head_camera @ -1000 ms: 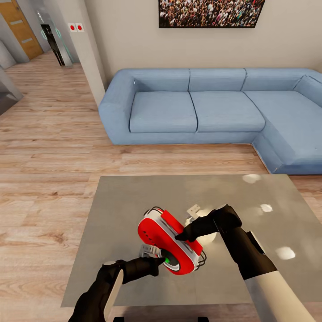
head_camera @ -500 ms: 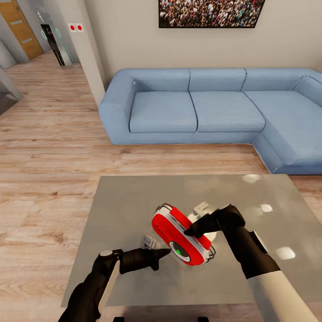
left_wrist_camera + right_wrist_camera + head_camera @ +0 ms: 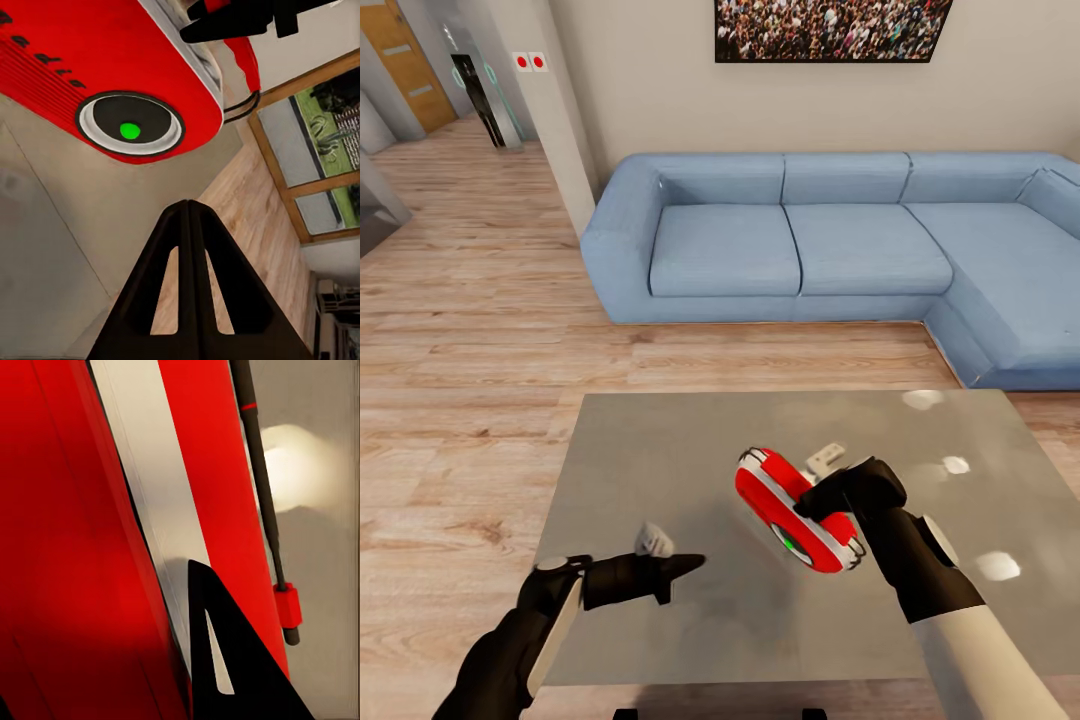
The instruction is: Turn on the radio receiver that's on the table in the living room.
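The red radio receiver (image 3: 792,505) with its white trim band is tilted on edge over the middle of the grey table (image 3: 660,450). My right gripper (image 3: 810,507) is shut on its upper side. In the left wrist view the radio's round dark dial (image 3: 130,130) carries a green light in its centre. My left gripper (image 3: 696,561) is shut with nothing in it, its tip pointing at the radio from a short gap to the left. In the right wrist view one dark finger (image 3: 196,660) lies against the white band (image 3: 142,480), beside the thin wire handle (image 3: 259,472).
A blue L-shaped sofa (image 3: 790,240) stands beyond the table, with the framed crowd picture (image 3: 830,28) on the beige wall above it. Light wood floor (image 3: 470,330) stretches left toward a hallway. Bright lamp reflections (image 3: 997,565) dot the table's right side.
My right gripper has carried the radio to the right, away from the left gripper. My left arm has drawn back to the left, leaving a gap to the dial.
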Tool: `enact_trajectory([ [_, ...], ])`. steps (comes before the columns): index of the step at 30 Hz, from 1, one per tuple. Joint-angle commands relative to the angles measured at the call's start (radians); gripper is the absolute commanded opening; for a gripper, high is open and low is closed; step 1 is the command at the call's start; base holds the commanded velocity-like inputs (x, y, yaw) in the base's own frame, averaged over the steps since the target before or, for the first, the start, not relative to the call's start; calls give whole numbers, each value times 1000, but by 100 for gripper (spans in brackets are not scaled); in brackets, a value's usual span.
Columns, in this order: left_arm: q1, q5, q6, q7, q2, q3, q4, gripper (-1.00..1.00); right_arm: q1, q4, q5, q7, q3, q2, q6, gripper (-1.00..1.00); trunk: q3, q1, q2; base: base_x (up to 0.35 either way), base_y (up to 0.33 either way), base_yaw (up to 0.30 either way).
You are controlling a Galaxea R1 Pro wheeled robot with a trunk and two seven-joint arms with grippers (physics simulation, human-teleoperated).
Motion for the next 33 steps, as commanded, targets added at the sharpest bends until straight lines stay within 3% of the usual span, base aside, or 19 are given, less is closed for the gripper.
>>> enact_trajectory([
  [1, 0, 1, 0, 1, 2, 0, 1, -100, 0, 0, -3, -9, 0, 0, 1, -100, 0, 0, 0, 0, 0, 0],
  [5, 0, 2, 1, 8, 5, 0, 3, -100, 0, -13, -3, -60, 0, 2, 2, -100, 0, 0, 0, 0, 0, 0],
  [11, 0, 2, 1, 10, 2, 0, 6, -100, 1, -83, -2, -65, -2, 3, 9, -100, 0, 0, 0, 0, 0, 0],
  [24, 0, 1, 4, 11, 2, -3, 2, -100, -5, -75, -20, -18, 6, 8, 18, -100, 0, 0, 0, 0, 0, 0],
  [33, 2, 0, 5, 37, -1, -4, 1, -100, -25, -96, -18, -22, 3, 5, 15, -100, 0, 0, 0, 0, 0, 0],
])
